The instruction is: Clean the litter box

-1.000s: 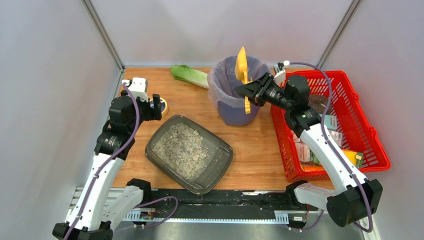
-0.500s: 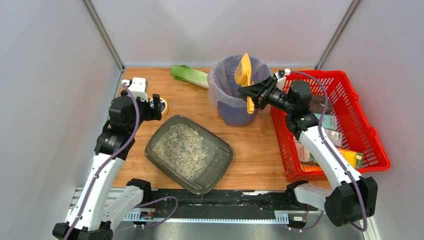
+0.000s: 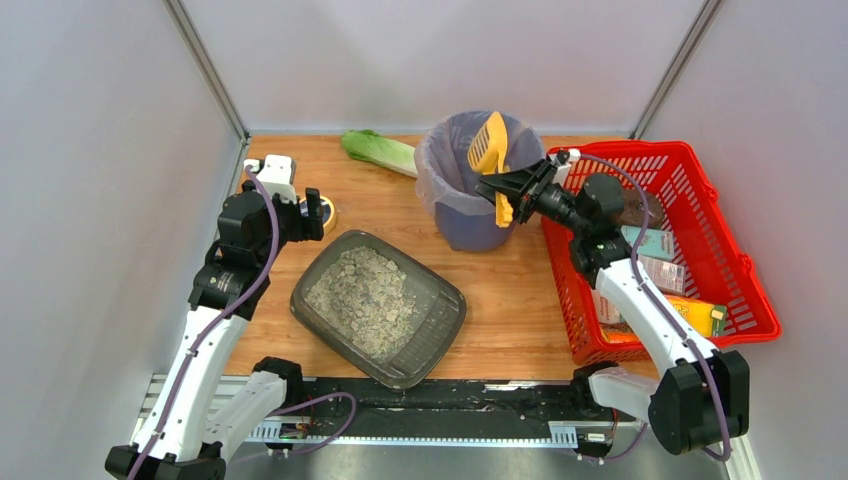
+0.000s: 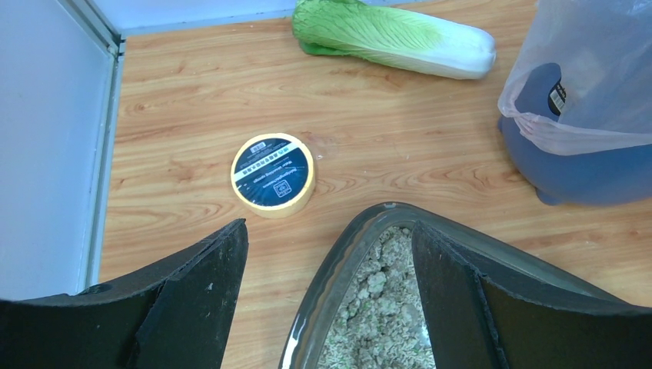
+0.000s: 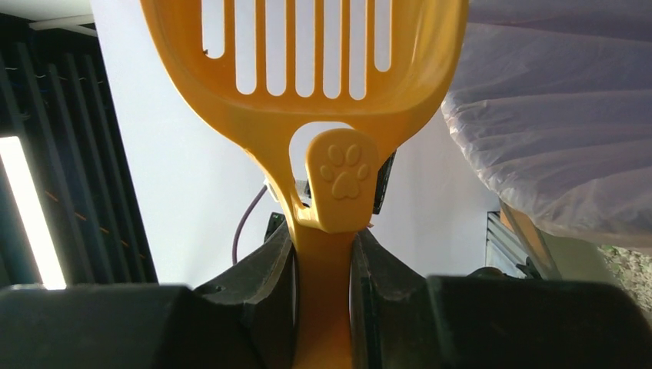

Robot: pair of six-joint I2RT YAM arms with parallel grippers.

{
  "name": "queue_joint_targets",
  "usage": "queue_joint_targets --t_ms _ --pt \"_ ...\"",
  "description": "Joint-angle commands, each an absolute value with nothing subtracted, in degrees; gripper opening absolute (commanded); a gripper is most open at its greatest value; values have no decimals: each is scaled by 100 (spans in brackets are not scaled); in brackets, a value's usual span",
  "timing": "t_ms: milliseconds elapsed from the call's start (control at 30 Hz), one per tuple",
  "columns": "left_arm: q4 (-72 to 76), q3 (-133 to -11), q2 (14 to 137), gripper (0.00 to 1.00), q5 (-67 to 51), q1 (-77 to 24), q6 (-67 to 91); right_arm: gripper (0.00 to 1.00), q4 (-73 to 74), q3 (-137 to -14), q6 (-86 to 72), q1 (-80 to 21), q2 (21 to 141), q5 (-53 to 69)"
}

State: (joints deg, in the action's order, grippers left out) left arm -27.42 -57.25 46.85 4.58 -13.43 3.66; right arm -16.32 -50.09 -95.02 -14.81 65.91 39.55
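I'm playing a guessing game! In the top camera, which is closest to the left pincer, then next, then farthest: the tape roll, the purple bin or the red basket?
1. tape roll: right beside the left pincer, on the table's left side.
2. purple bin: middle, towards the back.
3. red basket: far right side.
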Motion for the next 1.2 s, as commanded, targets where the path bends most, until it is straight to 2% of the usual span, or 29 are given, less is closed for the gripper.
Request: queue_joint_targets --t_ms 0,133,400,667,967,1167 --pt "-2610 -5766 4685 86 378 -1354 431 0 -2758 -4703 -10282 -1450 6460 3946" --pt "-2602 -5766 4720 86 308 -1354 475 0 -3515 -4229 -10933 -1450 6408 3815" --pt "-2610 -5774 4729 86 308 -1362 483 0 -3691 -3700 -11285 -1415 6249 3586" --pt "-2619 -5774 4720 86 360 -1354 440 0 -3551 -4175 -10908 -1415 6170 3735" --pt "-2610 -5809 4816 86 62 -1354 571 0 -3428 -3384 -10819 -1389 5862 3454" --pt "-2637 -5845 4887 86 26 -1354 598 0 -3219 -3558 -10557 -1345 5898 3559"
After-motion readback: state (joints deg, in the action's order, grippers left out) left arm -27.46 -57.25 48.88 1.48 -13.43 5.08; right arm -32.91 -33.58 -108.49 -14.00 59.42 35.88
